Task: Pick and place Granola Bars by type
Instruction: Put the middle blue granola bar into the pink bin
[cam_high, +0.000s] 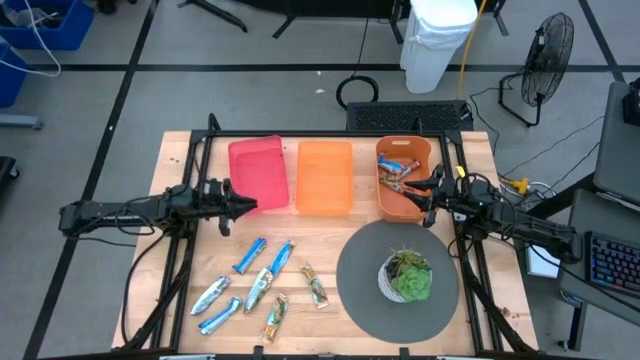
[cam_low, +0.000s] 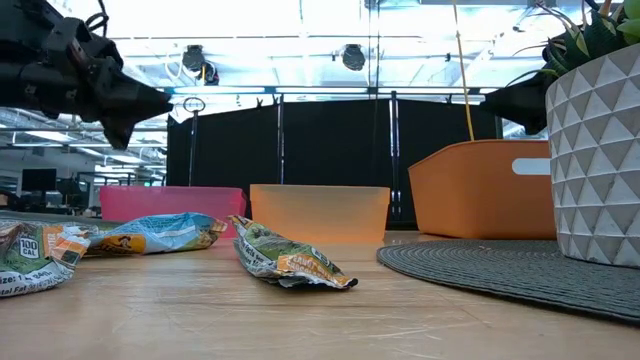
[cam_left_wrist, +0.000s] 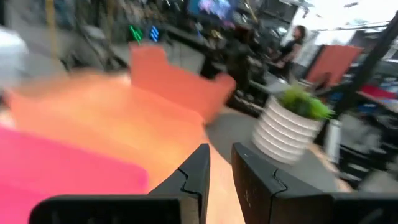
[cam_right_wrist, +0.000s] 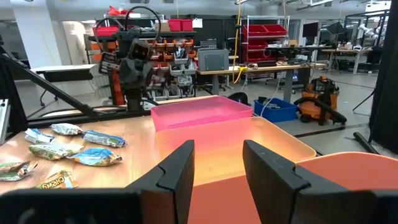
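1. On the wooden table (cam_high: 180, 300), three bins stand in a row along the far side: a pink bin (cam_high: 258, 173), a light orange bin (cam_high: 325, 177) beside it, and a darker orange bin (cam_high: 390, 205) at the right end.
2. The darker orange bin already holds several bars (cam_high: 400, 172), some blue and some brown-red. The pink bin and the light orange bin look empty.
3. Seven more loose bars (cam_high: 262, 285) lie scattered on the bare wood nearer the front, left of a round grey mat (cam_high: 360, 285) that carries a potted plant (cam_high: 406, 276). Most have blue wrappers; two or three are green-gold.
4. The left gripper (cam_high: 250, 203) hovers just beside the front corner of the pink bin, above the table and apart from the loose bars. Its fingers (cam_left_wrist: 194, 174) stand slightly parted with nothing between them.
5. The right gripper (cam_high: 418, 190) hovers over the darker orange bin. Its jaws are spread and empty.
6. As a judgement, the sorting has not started, or has barely started: mixed types still sit together in the darker orange bin, the two other bins wait unfilled, and no bar is being carried now.
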